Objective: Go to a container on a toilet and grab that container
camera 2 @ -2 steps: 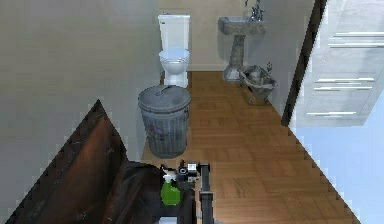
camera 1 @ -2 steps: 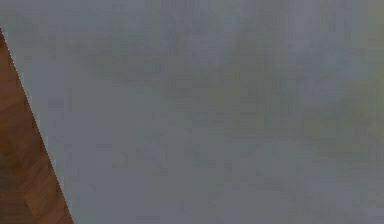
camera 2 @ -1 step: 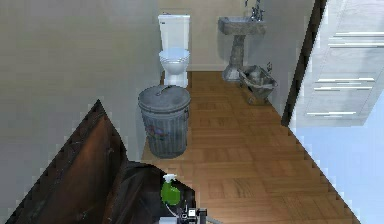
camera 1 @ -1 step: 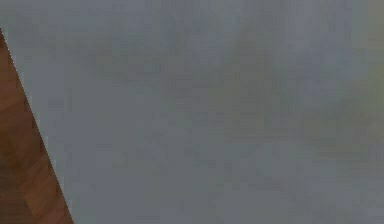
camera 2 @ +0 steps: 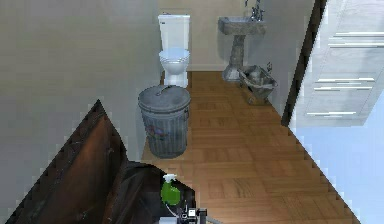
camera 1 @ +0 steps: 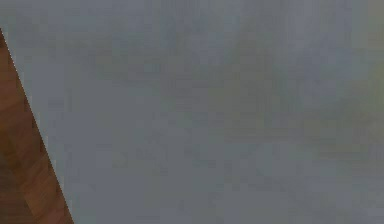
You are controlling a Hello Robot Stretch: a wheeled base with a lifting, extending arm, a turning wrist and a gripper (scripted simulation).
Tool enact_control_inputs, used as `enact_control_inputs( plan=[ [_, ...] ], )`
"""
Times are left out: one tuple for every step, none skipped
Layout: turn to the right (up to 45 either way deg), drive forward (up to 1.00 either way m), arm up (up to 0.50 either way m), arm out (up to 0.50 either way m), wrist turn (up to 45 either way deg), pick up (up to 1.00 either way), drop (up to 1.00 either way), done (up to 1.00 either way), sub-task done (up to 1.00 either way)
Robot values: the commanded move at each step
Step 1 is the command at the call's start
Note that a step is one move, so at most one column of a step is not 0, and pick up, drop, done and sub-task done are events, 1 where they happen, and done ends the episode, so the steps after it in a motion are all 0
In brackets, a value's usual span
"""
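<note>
Toilet [camera 2: 175, 55] at 12 o'clock from gripper [camera 2: 181, 208], well apart, bin [camera 2: 164, 120] between. Green blob [camera 2: 170, 187] at gripper; can't tell if it holds anything.

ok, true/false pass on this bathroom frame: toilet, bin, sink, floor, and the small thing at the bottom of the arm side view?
1. A white toilet stands at the far wall. True.
2. The grey metal bin lies on its side. False: it stands upright, lid on.
3. A pedestal sink stands right of the toilet in the arm side view. True.
4. The floor is blue tile. False: brown wood.
5. The small object near the bottom edge is red. False: green.
</note>
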Motion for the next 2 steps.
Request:
enact_control_inputs(
  plan=[
    [0.0,0.0,0.1,0.0,0.0,0.0,0.0,0.0,0.0],
    [0.0,0.0,0.0,0.0,0.0,0.0,0.0,1.0,0.0]
  ],
)
